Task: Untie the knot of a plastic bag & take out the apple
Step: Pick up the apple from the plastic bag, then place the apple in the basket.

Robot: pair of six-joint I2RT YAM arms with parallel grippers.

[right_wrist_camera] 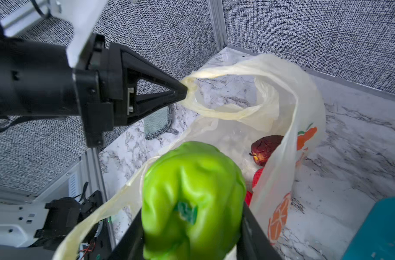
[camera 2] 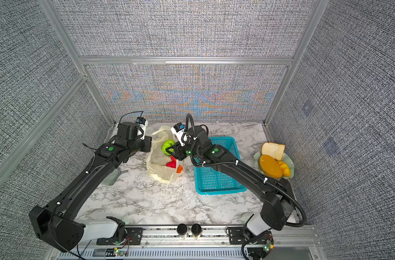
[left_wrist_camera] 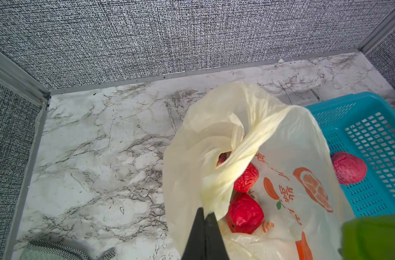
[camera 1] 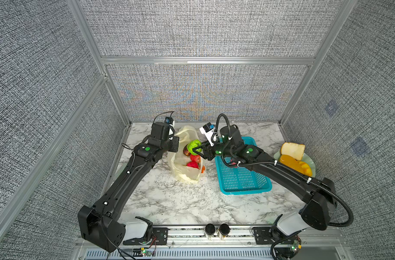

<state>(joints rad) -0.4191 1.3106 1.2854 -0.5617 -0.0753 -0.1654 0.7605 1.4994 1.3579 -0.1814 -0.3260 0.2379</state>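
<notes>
Since no knot shows anywhere and the plastic bag (camera 1: 187, 174) gapes open, step 1 looks done, I'd say. Bag sits on the table (camera 1: 169, 202) twd the far edge, nearer the left side, turquoise basket (camera 1: 246, 191) just beside it on the right. Left gripper (right_wrist_camera: 184, 90) is pressed together on a pale handle strip (right_wrist_camera: 225, 72), holding the mouth wide. Right gripper (camera 1: 194, 150) clamps a green lobed fruit (right_wrist_camera: 192, 191), jaws either side of it, hanging above the bag's mouth, basket close by. Apple or pepper? Can't tell; lobes say pepper to me. A dark red apple (right_wrist_camera: 266, 147) w/ stem lies inside the bag, plus red fruits (left_wrist_camera: 245, 213); one wrinkled reddish fruit (left_wrist_camera: 348, 167) sits in the basket. So extraction is approx mid-way: if the green one isn't the apple, the dark red one is left to fetch.
</notes>
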